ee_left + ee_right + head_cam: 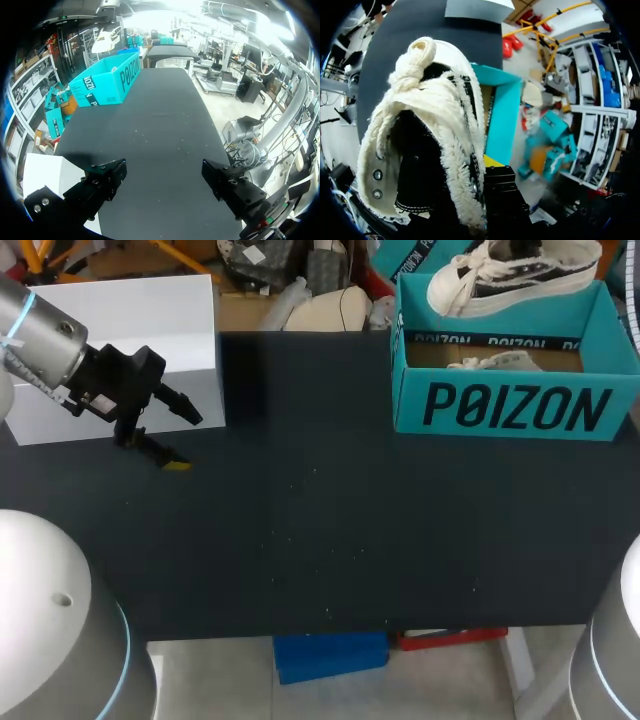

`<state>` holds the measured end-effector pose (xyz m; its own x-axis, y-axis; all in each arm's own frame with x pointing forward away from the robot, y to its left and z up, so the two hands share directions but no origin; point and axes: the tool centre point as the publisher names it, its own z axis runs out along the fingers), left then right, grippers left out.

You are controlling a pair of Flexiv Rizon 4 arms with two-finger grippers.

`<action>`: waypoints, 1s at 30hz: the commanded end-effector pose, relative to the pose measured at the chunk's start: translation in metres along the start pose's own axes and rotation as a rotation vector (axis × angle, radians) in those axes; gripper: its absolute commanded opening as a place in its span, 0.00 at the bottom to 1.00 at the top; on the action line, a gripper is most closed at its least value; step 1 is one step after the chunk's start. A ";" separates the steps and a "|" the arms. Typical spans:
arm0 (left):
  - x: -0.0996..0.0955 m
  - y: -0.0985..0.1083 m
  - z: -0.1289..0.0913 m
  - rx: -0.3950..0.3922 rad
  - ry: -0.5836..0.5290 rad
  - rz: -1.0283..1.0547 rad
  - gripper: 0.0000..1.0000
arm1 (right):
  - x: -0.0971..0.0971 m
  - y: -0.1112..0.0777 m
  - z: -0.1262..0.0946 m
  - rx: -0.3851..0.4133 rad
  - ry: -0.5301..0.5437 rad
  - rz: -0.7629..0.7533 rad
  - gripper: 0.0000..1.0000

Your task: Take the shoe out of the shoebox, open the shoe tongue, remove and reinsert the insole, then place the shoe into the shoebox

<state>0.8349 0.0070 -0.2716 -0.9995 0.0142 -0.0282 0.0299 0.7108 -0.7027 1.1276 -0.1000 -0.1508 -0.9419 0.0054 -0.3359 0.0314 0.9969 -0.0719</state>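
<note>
**Finding 1, position of the task item.** In the head view the shoe (510,275), a high-top with cream laces and a fleece-edged collar, hangs over the far side of the teal shoebox (515,405) at the table's far right and rests on nothing. Its long axis runs roughly along the box's long side. A second shoe (495,362) lies inside the box.

**Finding 2, right gripper (482,167).** In its wrist view the shoe's collar fills the frame directly ahead. One yellow tip presses the collar's outer wall and the other is hidden behind the lining. Since the shoe is off the ground, the gripper is judged to be pinching that wall.

**Finding 3, left gripper (180,438).** It sits at the far left beside a white box (120,330). Its fingers are spread wide with nothing between them, and it is well apart from the shoe.

**Assessment.** Placement into the box appears to be under way. The coming move turns on the inside of the teal shoebox, which lies below the shoe and to its near side. The right arm is much the nearer. The shoe's sole must pass over the box wall without touching it.
</note>
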 end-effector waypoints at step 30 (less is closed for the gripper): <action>0.001 0.000 0.000 -0.002 -0.003 0.001 1.00 | -0.041 -0.006 0.119 -0.040 0.096 0.223 0.00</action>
<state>0.8349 0.0070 -0.2716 -0.9995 0.0142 -0.0282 0.0299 0.7108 -0.7027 1.1941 -0.1185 -0.2432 -0.9308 0.2267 -0.2866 0.2249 0.9736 0.0397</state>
